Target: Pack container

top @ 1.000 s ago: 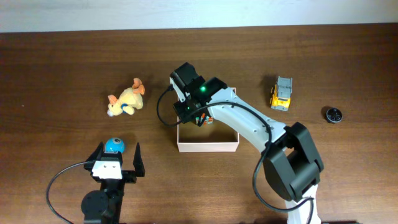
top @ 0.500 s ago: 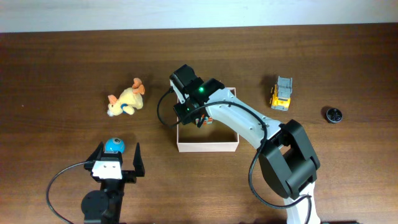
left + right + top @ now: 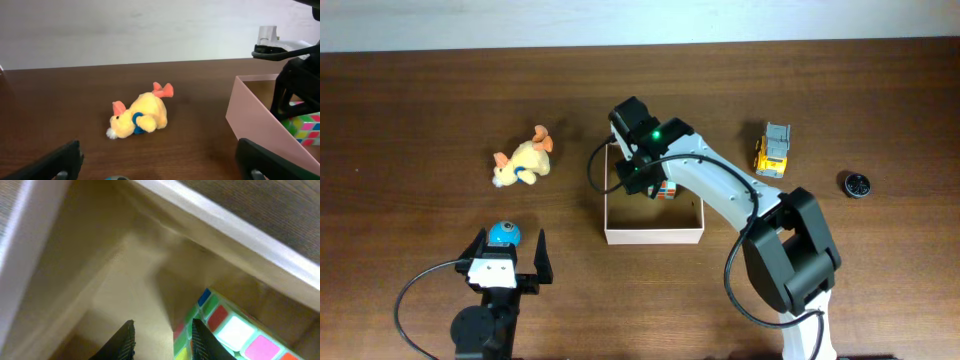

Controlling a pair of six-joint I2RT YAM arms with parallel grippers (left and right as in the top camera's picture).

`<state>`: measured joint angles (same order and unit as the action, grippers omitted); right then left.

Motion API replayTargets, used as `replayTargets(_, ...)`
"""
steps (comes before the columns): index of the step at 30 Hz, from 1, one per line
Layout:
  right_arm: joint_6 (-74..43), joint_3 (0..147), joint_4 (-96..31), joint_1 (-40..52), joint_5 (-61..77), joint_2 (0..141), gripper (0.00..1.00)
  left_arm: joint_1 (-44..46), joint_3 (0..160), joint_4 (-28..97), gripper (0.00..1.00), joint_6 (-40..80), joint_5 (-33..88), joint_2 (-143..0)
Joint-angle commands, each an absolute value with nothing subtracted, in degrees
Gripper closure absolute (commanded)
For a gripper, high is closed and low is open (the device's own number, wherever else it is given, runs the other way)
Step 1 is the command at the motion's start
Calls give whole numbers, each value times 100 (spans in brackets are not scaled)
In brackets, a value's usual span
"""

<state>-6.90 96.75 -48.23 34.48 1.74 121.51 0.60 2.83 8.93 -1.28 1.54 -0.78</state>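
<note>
Hovering inside white-walled, tan-floored container [image 3: 653,236], right gripper [image 3: 162,326] slightly parted, empty; left gripper [image 3: 159,152] wide

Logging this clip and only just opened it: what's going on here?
The right arm reaches into the container. The right gripper is low over the cardboard floor, fingers apart with nothing between them. A multicoloured puzzle cube sits inside, just beside those fingers. The left gripper is wide open and idle, next to a small blue round toy. A yellow plush animal, a yellow toy truck and a small black disc lie outside it.
</note>
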Motion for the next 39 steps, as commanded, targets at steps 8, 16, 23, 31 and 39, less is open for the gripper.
replayTargets(8, -587, 9765, -5061, 3240, -69, 12221, 69, 32, 244, 878, 1, -217, 178, -30)
replayTargets(16, -469, 9765, -5422, 3227, -43, 12221, 69, 32, 244, 878, 1, -217, 176, -30)
replayTargets(23, -276, 9765, -5675, 3227, 106, 12221, 69, 32, 244, 878, 1, -217, 178, -30)
replayTargets(31, -106, 9756, -5806, 3227, 154, 12221, 69, 32, 244, 878, 1, -217, 178, -30)
replayTargets(39, -97, 9786, -5749, 3240, 548, 12180, 68, 32, 244, 878, 1, -217, 178, -30)
